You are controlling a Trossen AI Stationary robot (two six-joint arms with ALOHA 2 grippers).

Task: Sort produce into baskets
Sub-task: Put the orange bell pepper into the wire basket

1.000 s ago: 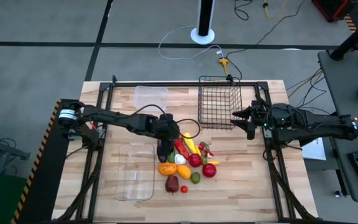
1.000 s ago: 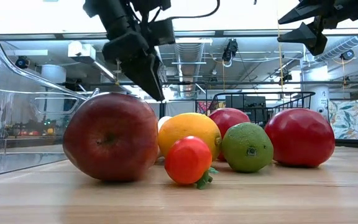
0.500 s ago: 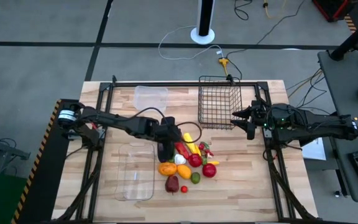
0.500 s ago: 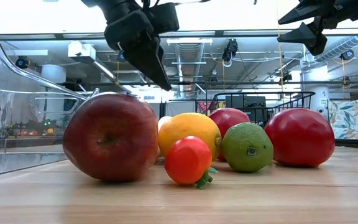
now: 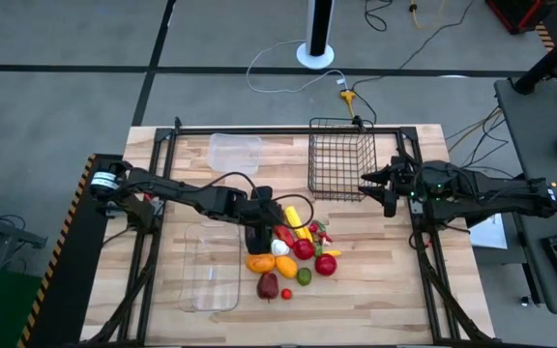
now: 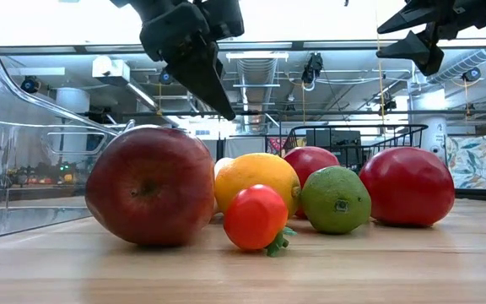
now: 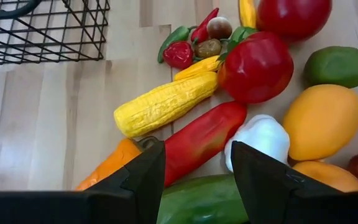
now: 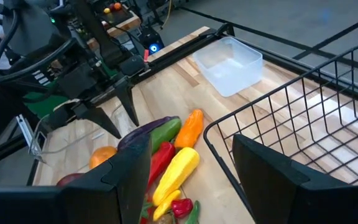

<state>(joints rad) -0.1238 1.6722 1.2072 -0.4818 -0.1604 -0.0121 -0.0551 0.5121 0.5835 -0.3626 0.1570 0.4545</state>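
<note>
Currently the left tool (image 5: 256, 235) hovers open and empty over the produce pile (image 5: 293, 253) at table centre. Below it, the red pepper (image 7: 205, 139) and yellow corn (image 7: 165, 102) lie parallel. The right tool (image 5: 372, 181) waits open beside the wire basket (image 5: 341, 158).

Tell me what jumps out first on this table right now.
A bright pile of produce crowds the table's middle. The left gripper hangs open over the pile's left edge, above the green cucumber and long red pepper. The right gripper waits open beside the empty black wire basket.
</note>
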